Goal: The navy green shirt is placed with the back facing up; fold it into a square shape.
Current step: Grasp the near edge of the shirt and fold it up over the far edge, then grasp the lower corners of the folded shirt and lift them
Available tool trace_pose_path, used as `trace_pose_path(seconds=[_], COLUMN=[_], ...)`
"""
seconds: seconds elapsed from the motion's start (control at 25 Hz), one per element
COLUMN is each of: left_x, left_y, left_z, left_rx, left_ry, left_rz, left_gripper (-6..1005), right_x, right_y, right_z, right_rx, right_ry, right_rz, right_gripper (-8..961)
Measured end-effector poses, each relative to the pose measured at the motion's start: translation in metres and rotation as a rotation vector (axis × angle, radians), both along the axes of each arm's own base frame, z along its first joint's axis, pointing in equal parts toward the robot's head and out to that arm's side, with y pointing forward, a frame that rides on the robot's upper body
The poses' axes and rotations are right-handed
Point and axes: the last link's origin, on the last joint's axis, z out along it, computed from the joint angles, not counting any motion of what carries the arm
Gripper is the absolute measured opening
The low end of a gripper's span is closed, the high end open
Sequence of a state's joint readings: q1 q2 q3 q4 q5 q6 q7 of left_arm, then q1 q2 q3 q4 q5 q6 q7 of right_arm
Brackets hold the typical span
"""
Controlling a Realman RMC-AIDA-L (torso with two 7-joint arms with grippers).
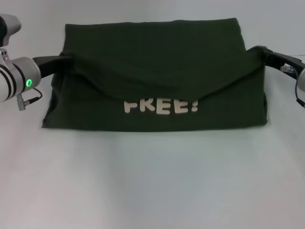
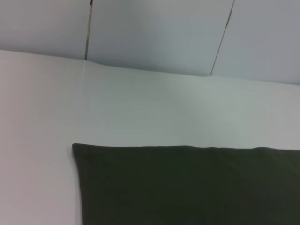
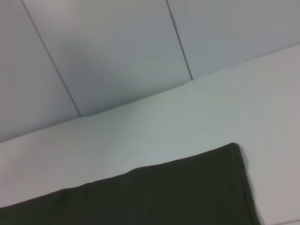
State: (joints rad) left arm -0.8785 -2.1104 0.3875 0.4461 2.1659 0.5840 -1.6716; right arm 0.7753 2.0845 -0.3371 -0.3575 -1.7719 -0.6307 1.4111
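Navy green shirt [image 1: 157, 57], a large dark olive tee of soft matte cotton, lies on the smooth white counter [image 1: 152, 191] with its long axis running left to right across the head view. A far layer hangs over the near one, sagging to a shallow V at the middle, and below that edge cream block letters reading "FREE!" [image 1: 161, 107] show, their tops partly covered by the fold. The left pincer [image 1: 66, 61], black-fingered on a silver wrist with a green light, meets the cloth's left edge; the right pincer [image 1: 261, 51] meets the right edge. Each seems pinched on the fabric there, though the fingertips are buried in it. Both wrist views show only a flat dark corner of shirt, counter and pale panelled wall [image 2: 154, 33].
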Motion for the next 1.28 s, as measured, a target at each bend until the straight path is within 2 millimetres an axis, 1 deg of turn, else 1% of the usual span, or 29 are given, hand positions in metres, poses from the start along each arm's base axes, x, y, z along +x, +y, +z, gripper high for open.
trace_pose_path(seconds=[0.04,0.2,0.36,0.44,0.52,0.64,0.68,0.72,0.76,0.8,0.92,1.0,1.12,1.28], left_x=[0.0,-0.005,-0.008,-0.01,-0.011,-0.009,-0.009,-0.01,-0.01,-0.011,-0.018,-0.025,-0.035,-0.046], left_y=[0.0,0.0,0.0,0.0,0.0,-0.003,-0.006,-0.015,-0.015,-0.021,-0.039,-0.051,-0.068,-0.082], left_z=[-0.001,-0.002,-0.001,0.003,0.01,0.024,0.029,0.039,0.039,0.045,0.057,0.061,0.063,0.063], left_rx=[0.002,0.029,0.037,0.042,0.035,-0.025,-0.049,-0.09,-0.09,-0.113,-0.159,-0.19,-0.241,-0.303], left_ry=[0.004,0.019,0.021,0.009,-0.02,-0.112,-0.141,-0.183,-0.183,-0.201,-0.214,-0.209,-0.183,-0.13], left_rz=[0.004,0.039,0.054,0.06,0.057,0.014,-0.003,-0.031,-0.031,-0.049,-0.087,-0.099,-0.098,-0.08], left_gripper=[36,37,163,226,317,454,540,626,625,625,623,622,620,620], right_x=[0.0,0.001,0.0,0.001,0.002,0.004,0.006,0.009,0.009,0.01,0.016,0.019,0.026,0.032], right_y=[0.0,0.0,0.001,0.001,0.002,0.0,-0.001,-0.007,-0.007,-0.011,-0.029,-0.041,-0.06,-0.08], right_z=[0.0,-0.001,-0.002,0.0,0.004,0.012,0.016,0.025,0.025,0.029,0.042,0.049,0.059,0.067], right_rx=[0.002,-0.003,-0.009,-0.005,0.006,0.02,0.023,0.018,0.018,0.009,-0.019,-0.036,-0.063,-0.121], right_ry=[0.001,-0.014,-0.023,-0.023,-0.016,0.024,0.039,0.088,0.088,0.115,0.175,0.198,0.205,0.189], right_rz=[-0.002,-0.007,-0.008,-0.013,-0.016,-0.005,0.002,0.033,0.033,0.056,0.132,0.182,0.238,0.294], right_gripper=[35,172,324,403,491,637,686,686,686,687,687,687,688,695])
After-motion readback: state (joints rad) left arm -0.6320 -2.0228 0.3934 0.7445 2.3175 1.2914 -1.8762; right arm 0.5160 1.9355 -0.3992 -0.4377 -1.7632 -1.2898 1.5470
